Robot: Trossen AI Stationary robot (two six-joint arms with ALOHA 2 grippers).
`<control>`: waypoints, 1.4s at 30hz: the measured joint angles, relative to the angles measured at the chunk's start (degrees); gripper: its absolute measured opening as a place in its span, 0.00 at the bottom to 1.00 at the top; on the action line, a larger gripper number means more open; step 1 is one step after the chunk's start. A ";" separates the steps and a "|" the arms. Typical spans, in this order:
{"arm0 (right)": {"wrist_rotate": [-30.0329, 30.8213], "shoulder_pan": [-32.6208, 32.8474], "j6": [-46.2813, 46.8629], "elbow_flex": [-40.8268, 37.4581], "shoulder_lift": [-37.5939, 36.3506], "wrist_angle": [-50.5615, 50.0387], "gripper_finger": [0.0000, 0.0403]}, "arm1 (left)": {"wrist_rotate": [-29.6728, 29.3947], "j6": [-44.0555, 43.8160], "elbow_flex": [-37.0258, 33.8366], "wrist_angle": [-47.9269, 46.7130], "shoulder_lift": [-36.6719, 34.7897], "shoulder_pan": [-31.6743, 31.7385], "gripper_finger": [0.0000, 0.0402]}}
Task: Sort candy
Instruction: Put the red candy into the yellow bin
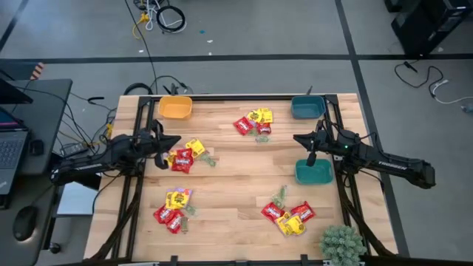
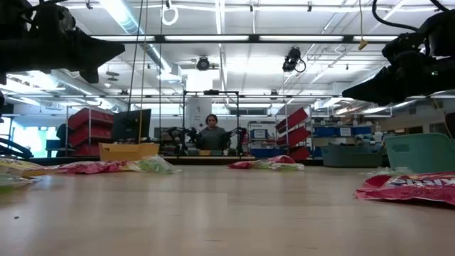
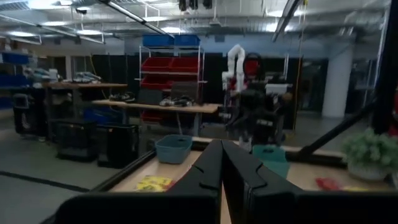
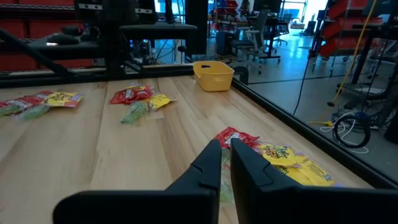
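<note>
The candy lies in several small heaps of red, yellow and pale green packets flat on the wooden table: one by my left gripper (image 1: 185,157), one toward the far edge (image 1: 255,123), and two near the front (image 1: 174,207) (image 1: 288,216). My left gripper (image 1: 168,142) (image 3: 221,149) is shut and hovers above the table beside the left heap, touching nothing. My right gripper (image 1: 301,138) (image 4: 225,148) is shut too and hovers over bare wood to the right of the far heap (image 4: 273,155). In the low view both arms hang well above the tabletop.
An orange bowl (image 1: 176,108) sits at the far left corner, a teal bowl (image 1: 307,107) at the far right, and a second teal bowl (image 1: 313,173) below the right arm. A small green plant (image 1: 341,242) stands at the near right corner. Bare wood lies in the table's middle.
</note>
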 joint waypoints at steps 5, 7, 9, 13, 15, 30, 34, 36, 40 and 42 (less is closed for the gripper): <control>0.01 0.01 0.02 0.01 0.01 0.00 0.06 | 3.70 -0.12 0.07 2.33 0.29 0.00 0.03; 0.02 0.01 0.01 0.01 0.00 0.02 0.06 | 6.96 -0.13 0.47 0.50 1.12 -0.04 0.03; 0.02 0.00 0.02 0.00 0.01 0.00 0.06 | 8.40 -0.33 0.97 0.13 2.75 -0.07 0.03; 0.02 0.00 0.00 0.00 0.01 0.00 0.06 | 9.01 -1.13 3.61 -1.17 8.37 -0.51 0.03; 0.00 0.00 0.00 0.01 0.01 0.00 0.06 | 9.16 -1.47 5.97 -4.89 12.16 -0.96 0.03; 0.02 0.02 0.01 0.02 0.01 0.01 0.06 | -0.77 -6.22 22.33 -31.90 41.55 -1.22 0.03; 0.00 0.01 0.00 0.01 0.01 0.01 0.06 | -2.81 -7.83 22.53 -33.80 48.10 -1.22 0.07; 0.00 0.00 0.00 0.02 0.01 0.00 0.06 | -2.89 -9.85 22.53 -34.02 51.19 -1.22 0.11; 0.02 0.00 0.02 0.01 0.01 0.00 0.06 | -2.92 -13.08 22.55 -33.82 56.25 -1.22 0.21; 0.01 0.01 0.01 0.01 0.01 0.02 0.06 | -2.66 -15.19 22.56 -33.80 58.51 -1.22 0.26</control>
